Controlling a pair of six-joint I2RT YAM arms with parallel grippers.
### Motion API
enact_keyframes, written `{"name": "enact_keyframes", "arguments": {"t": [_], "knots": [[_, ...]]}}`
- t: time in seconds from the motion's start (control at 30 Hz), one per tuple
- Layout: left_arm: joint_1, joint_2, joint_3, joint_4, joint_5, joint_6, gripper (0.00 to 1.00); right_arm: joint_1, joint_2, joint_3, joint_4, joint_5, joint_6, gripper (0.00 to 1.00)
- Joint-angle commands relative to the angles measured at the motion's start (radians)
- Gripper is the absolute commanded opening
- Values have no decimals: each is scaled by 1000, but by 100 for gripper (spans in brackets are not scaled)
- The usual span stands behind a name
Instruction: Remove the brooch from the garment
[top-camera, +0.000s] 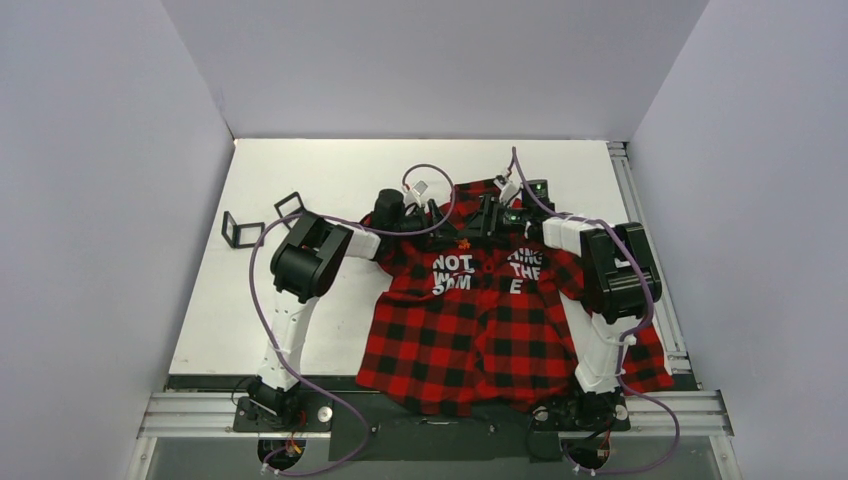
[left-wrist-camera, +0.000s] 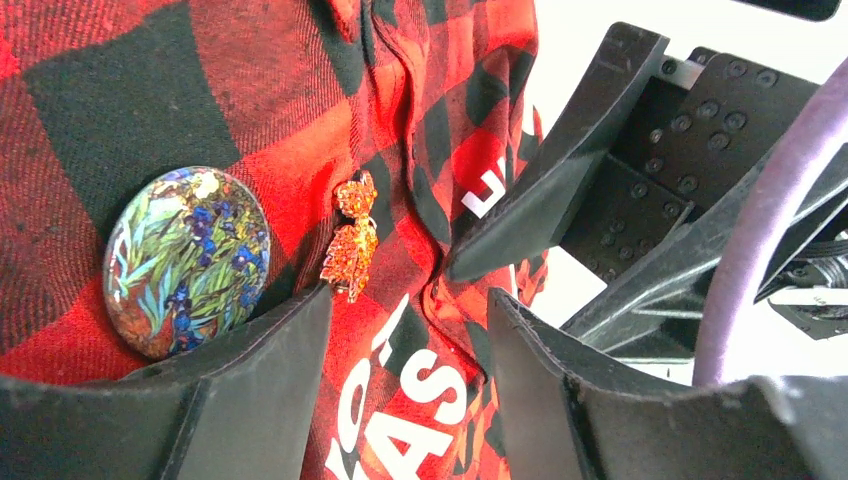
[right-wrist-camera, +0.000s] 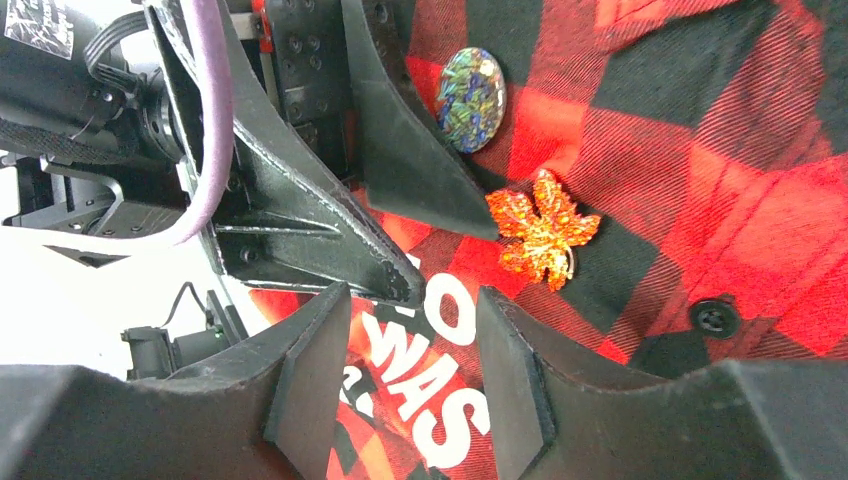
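The garment (top-camera: 470, 320), a red-and-black check shirt with white letters, lies flat on the white table. The brooch (top-camera: 463, 243), a small orange-gold leaf-shaped pin, sits on its chest above the letters. It also shows in the left wrist view (left-wrist-camera: 350, 245) and the right wrist view (right-wrist-camera: 542, 228). My left gripper (top-camera: 445, 225) is open and empty (left-wrist-camera: 405, 310), with the brooch just off its left fingertip. My right gripper (top-camera: 492, 222) is open and empty (right-wrist-camera: 410, 300), over the letters, with the brooch up and right of it. The two grippers face each other closely.
A round flower-painted badge (left-wrist-camera: 185, 260) is pinned beside the brooch and also shows in the right wrist view (right-wrist-camera: 470, 85). A black shirt button (right-wrist-camera: 712, 317) lies near the brooch. Two small black frames (top-camera: 243, 230) stand on the table's left. A metal rail (top-camera: 640, 210) runs along the right edge.
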Motion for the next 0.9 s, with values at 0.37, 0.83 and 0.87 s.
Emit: {"name": "enact_keyframes", "arguments": {"t": [0.37, 0.83, 0.87], "knots": [[30, -75, -45, -22, -69, 47, 43, 15, -21, 18, 46, 45, 21, 46], [24, -69, -14, -86, -101, 104, 21, -1, 49, 113, -47, 226, -28, 58], [21, -68, -9, -84, -101, 105, 19, 0, 55, 115, -38, 224, -23, 58]]}}
